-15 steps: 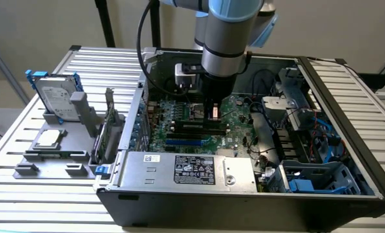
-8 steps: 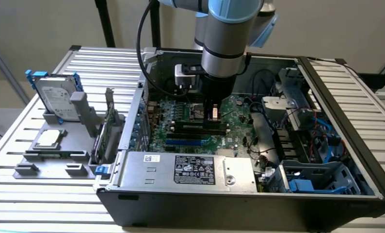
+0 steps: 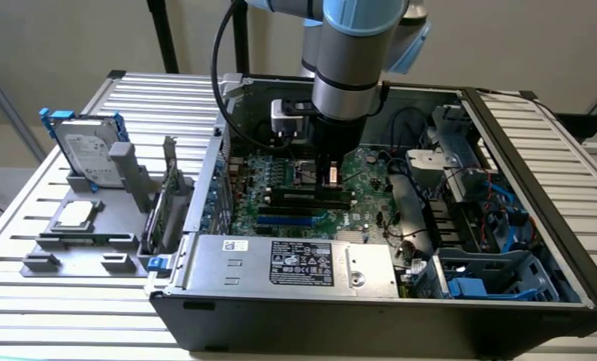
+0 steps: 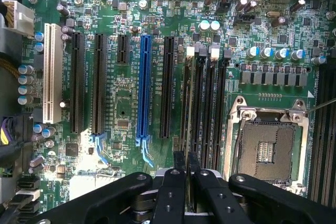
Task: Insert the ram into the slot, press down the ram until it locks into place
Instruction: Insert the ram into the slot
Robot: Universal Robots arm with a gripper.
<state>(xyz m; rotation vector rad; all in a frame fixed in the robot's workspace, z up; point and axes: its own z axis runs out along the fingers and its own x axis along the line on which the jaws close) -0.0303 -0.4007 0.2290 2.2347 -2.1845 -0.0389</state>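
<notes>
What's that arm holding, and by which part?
The gripper pinches the ram, a thin green stick, by its upper edge.

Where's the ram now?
In the wrist view, the ram is edge-on between the fingers, at the black memory slots, between the blue slot and the CPU socket.

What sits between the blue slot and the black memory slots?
In the wrist view, one long black expansion slot runs parallel between the blue slot and the memory slots.
</notes>
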